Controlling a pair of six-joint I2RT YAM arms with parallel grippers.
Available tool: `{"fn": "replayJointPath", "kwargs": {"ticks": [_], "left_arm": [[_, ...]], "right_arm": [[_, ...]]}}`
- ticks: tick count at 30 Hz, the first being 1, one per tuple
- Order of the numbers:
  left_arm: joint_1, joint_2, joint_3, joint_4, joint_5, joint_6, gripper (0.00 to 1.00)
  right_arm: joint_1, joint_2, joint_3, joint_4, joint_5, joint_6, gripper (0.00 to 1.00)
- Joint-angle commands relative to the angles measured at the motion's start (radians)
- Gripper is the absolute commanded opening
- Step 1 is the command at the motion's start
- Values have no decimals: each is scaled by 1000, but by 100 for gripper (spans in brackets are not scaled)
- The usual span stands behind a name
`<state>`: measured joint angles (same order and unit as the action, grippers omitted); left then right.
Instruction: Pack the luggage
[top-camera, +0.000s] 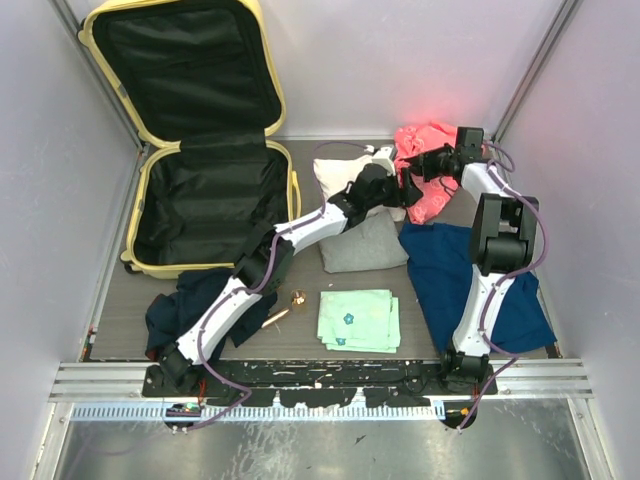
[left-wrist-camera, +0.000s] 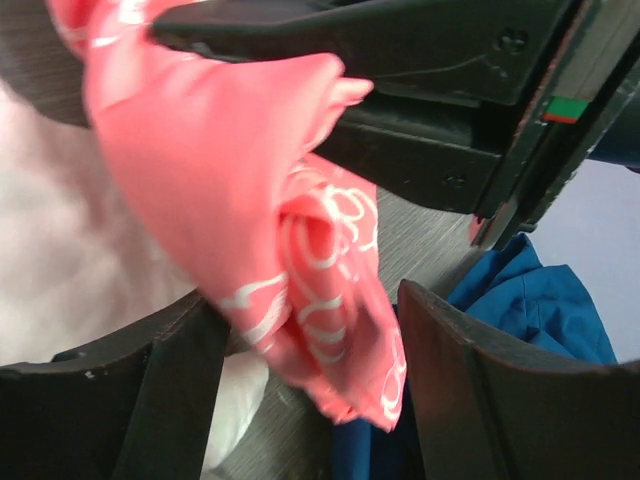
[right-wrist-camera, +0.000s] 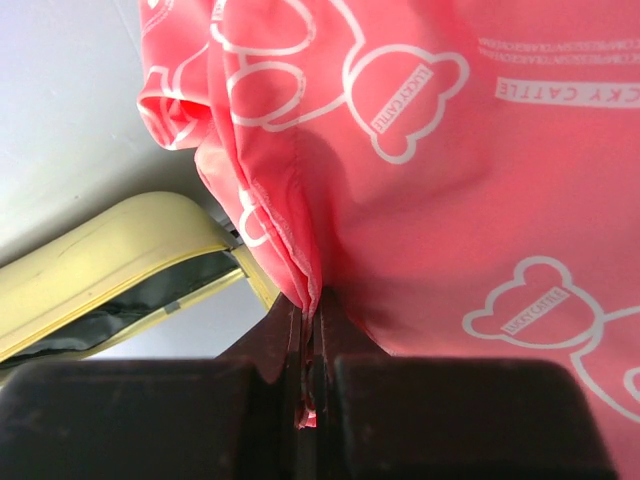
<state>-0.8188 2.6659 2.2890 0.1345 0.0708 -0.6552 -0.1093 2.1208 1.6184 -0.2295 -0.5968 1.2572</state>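
Open luggage (top-camera: 205, 205), long axis near-to-far

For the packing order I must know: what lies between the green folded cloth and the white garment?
A grey folded cloth, the left arm crossing above its far edge; the top view shows it.

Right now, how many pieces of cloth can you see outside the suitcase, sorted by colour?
Pink cloth: 1
White cloth: 1
Grey cloth: 1
Green cloth: 1
Blue: 2, one bright blue cloth and one dark blue cloth
Total: 6
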Motion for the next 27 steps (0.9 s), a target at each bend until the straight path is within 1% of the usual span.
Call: {"fn": "replayJointPath", "kwargs": {"ticks": [1, 3, 5, 6, 7, 9, 10, 14, 15, 16, 18, 20, 21, 24, 27], "left_arm": [[-18, 12, 81, 83, -20, 68, 63], [-20, 16, 100, 60, -25, 66, 52], [-16, 5, 99, 30, -41, 59, 36], [-10, -4, 92, 15, -42, 47, 27], [-5, -16, 80, 6, -35, 33, 18], [13, -45, 53, -17, -12, 1, 1], [22, -63, 38, -26, 6, -10, 0], [50, -122, 8, -80, 111, -17, 0], [56, -130, 20, -116, 147, -13, 0], [59, -135, 38, -171, 181, -9, 0], [70, -156, 29, -226, 239, -23, 0], [82, -182, -6, -252, 277, -45, 0], [88, -190, -20, -264, 296, -53, 0], [103, -200, -24, -314, 357, -55, 0], [124, -202, -7, -381, 413, -39, 0]], "right_arm": [[27, -99, -15, 95, -54, 104, 1], [30, -101, -19, 106, -52, 120, 1], [26, -101, -9, 105, -51, 117, 1], [21, -103, -2, 105, -52, 107, 4], [15, -102, 4, 105, -53, 97, 11], [-9, -100, 15, 108, -58, 63, 31], [-28, -98, 18, 118, -63, 38, 40], [-118, -73, 47, 118, -80, -79, 65], [-145, -66, 62, 107, -74, -121, 74], [-170, -56, 86, 94, -65, -186, 88], [-209, -27, 164, 30, -33, -317, 98], [-236, 14, 269, -36, 13, -477, 100], [-245, 38, 331, -88, 69, -571, 100], [-247, 131, 522, -215, 171, -841, 100], [-253, 217, 657, -284, 224, -1021, 100]]}}
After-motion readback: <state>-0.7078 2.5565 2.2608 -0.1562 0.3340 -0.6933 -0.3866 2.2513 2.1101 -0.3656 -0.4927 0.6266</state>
